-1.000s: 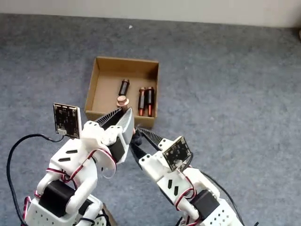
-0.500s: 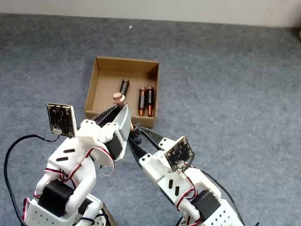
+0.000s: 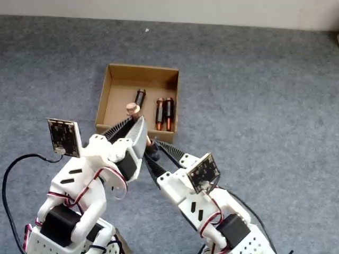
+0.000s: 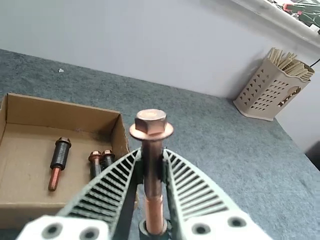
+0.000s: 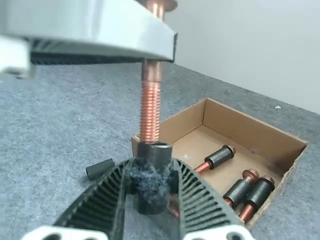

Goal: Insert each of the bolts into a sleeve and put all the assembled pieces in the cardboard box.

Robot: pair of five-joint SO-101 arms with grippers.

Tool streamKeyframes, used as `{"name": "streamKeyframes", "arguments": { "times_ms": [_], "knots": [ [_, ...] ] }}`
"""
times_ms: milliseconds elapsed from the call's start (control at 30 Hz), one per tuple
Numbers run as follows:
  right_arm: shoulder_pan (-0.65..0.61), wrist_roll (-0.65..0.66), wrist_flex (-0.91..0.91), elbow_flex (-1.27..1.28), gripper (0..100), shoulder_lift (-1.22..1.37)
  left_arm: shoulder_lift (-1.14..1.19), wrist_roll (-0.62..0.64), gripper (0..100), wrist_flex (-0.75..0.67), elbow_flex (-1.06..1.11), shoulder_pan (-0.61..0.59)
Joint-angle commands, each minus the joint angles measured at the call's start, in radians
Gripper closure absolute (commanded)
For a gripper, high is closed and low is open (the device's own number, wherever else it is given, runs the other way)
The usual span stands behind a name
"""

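My left gripper [image 4: 151,152] is shut on a copper bolt [image 4: 151,131], held upright with its hex head above the fingers. In the high view that bolt [image 3: 132,109] sits over the near edge of the cardboard box [image 3: 114,87]. Directly below it, my right gripper [image 5: 150,162] is shut on a black sleeve [image 5: 152,172]. The bolt's threaded tip [image 5: 149,115] meets the sleeve's open top. Both grippers, left [image 3: 135,123] and right [image 3: 153,151], stand together just in front of the box. Three assembled pieces [image 3: 163,112] lie inside the box.
One loose black sleeve [image 5: 100,169] lies on the grey carpet beside the box's near corner. A beige holder full of sticks [image 4: 272,82] stands far off by the wall. Open carpet [image 3: 254,106] spreads to the right of the box.
The left arm has shifted a little to the left, and the bolt's head has moved slightly toward the box. The right gripper has stayed in place with the sleeve.
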Motion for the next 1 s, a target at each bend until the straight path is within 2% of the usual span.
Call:
{"name": "streamKeyframes", "arguments": {
  "times_ms": [0,200,367,500,633,767,967],
  "knots": [
    [-0.001,0.009,-0.024,-0.105,99.3,-0.019,0.002,0.011,99,-0.017,-0.005,0.013],
    [-0.059,0.021,-0.018,-0.102,99.3,-0.019,0.002,0.011,99,-0.020,0.016,0.012],
    [-0.061,0.069,-0.008,-0.099,99.3,-0.019,0.001,0.005,99,-0.012,0.024,-0.002],
    [-0.059,0.069,-0.012,-0.102,99.3,-0.019,-0.019,0.000,99,0.104,-0.030,0.004],
    [-0.058,0.066,-0.013,-0.097,99.3,-0.019,-0.107,-0.095,89,0.250,-0.076,0.033],
    [-0.058,0.066,-0.013,-0.102,99.3,-0.019,-0.185,-0.100,77,0.334,-0.042,0.044],
    [-0.054,0.066,-0.013,-0.094,99.3,-0.019,-0.246,-0.100,76,0.361,-0.004,0.035]
  ]
}}
